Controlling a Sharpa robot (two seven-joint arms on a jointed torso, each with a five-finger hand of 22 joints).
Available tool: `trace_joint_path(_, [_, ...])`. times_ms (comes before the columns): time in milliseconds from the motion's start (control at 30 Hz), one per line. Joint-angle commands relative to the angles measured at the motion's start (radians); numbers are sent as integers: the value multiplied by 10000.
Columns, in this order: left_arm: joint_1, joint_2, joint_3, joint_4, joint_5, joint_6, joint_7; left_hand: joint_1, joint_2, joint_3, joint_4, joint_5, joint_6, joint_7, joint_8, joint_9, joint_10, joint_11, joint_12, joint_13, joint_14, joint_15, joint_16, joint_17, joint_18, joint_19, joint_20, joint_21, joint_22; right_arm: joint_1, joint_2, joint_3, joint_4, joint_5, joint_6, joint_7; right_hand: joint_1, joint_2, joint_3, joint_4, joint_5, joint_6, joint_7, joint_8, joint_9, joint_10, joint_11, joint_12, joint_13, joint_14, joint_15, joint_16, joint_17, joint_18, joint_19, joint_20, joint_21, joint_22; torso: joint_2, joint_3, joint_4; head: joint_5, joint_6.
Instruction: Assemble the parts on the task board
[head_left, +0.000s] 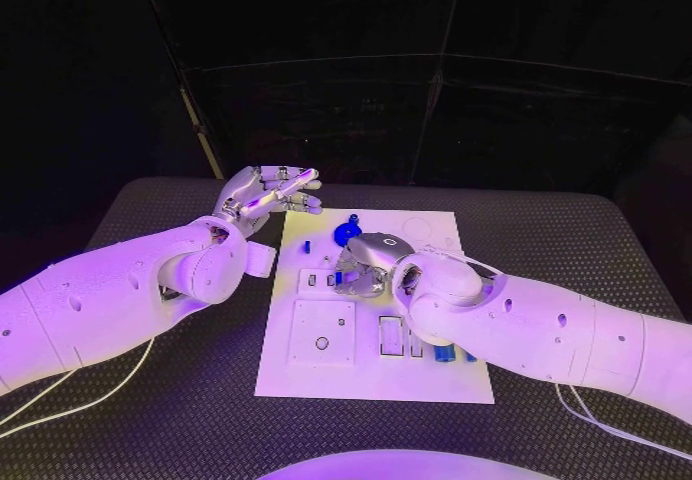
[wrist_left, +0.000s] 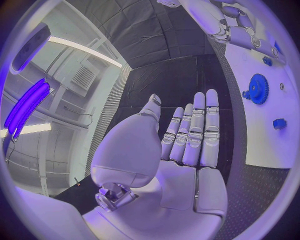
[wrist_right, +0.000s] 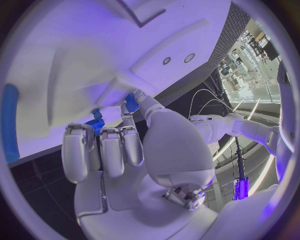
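My right robot hand (head_left: 364, 268) pinches a blue part (wrist_right: 131, 102) over the board (head_left: 433, 385) to seat it, while my left robot hand (head_left: 267, 193), fingers straight together and holding nothing, waits clear.

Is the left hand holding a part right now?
No, the left hand is flat with its fingers straight and nothing in its palm, off to the side of the task board.

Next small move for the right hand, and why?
Probably a small move of the right hand to place the small blue part its fingertips hold over the board. The hold is already made. The left hand is raised, flat and holding nothing, off the board's far corner, and the blue gear lies free.
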Motion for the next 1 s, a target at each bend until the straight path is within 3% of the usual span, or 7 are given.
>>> trace_joint_path(33, [16, 12, 10, 5, -32, 117, 20, -3, 65, -49, -2, 38, 83, -11, -52, -9, 51, 11, -54, 15, 26, 22, -46, 9, 100, 29, 6, -26, -9, -16, -10, -21, -20, -83, 272, -130, -66, -79, -46, 25, -6, -99, 59, -85, -11, 360, 6, -71, 1586, 800, -26, -41, 1438, -173, 77, -43, -3, 952, -2, -3, 6, 4, -14])
trace_joint_path(300, [15, 24, 9, -15, -32, 126, 11, -3, 65, -49, -2, 38, 83, -11, -52, -9, 51, 11, -54, 15, 26, 22, -46, 9, 100, 29, 6, -26, -9, -19, 17, -22, -46, -92, 0, -109, -267, -344, -176, 113, 64, -384, 152, -243, -19, 290, 91, -160, 1492, 796, 44, -50, 1423, -168, 60, 14, -24, 922, 3, -1, 5, 10, -26])
trace_joint_path(767, [14, 40, 8, -33, -32, 150, -10, -3, 65, -49, -2, 38, 83, -11, -52, -9, 51, 11, -54, 15, 26, 22, -46, 9, 100, 29, 6, -26, -9, -35, 25, -22, -77, -93, -339, -101, -475, -566, -396, 277, 47, -626, 201, -334, -17, 196, 141, -273, 1370, 786, 90, -69, 1377, -157, 33, 63, -51, 874, -4, -2, 0, 12, -26])
trace_joint_path(867, [14, 38, 8, -37, -32, 153, -14, -3, 69, -54, -3, 38, 84, -12, -56, -10, 54, 11, -60, 14, 27, 22, -49, 13, 100, 29, 6, -27, -11, -36, 24, -22, -78, -93, -547, -85, -552, -744, -694, 429, 19, -1231, 337, -446, -49, 25, 256, -469, 1153, 778, 178, -83, 1343, -147, -3, 124, -83, 813, -6, -1, -1, 27, -24])
trace_joint_path(1000, [14, 35, 8, -44, -32, 159, -32, -3, 76, -62, -6, 38, 86, -13, -65, -12, 58, 11, -69, 12, 29, 22, -54, 20, 101, 29, 6, -30, -13, -38, 2, -22, -53, -68, -931, 67, -216, -1029, -1531, 1078, 76, -2136, 569, -415, -24, -273, 471, -786, 781, 764, 363, -104, 1291, -130, -55, 317, -130, 725, -4, 3, -1, 33, -17])
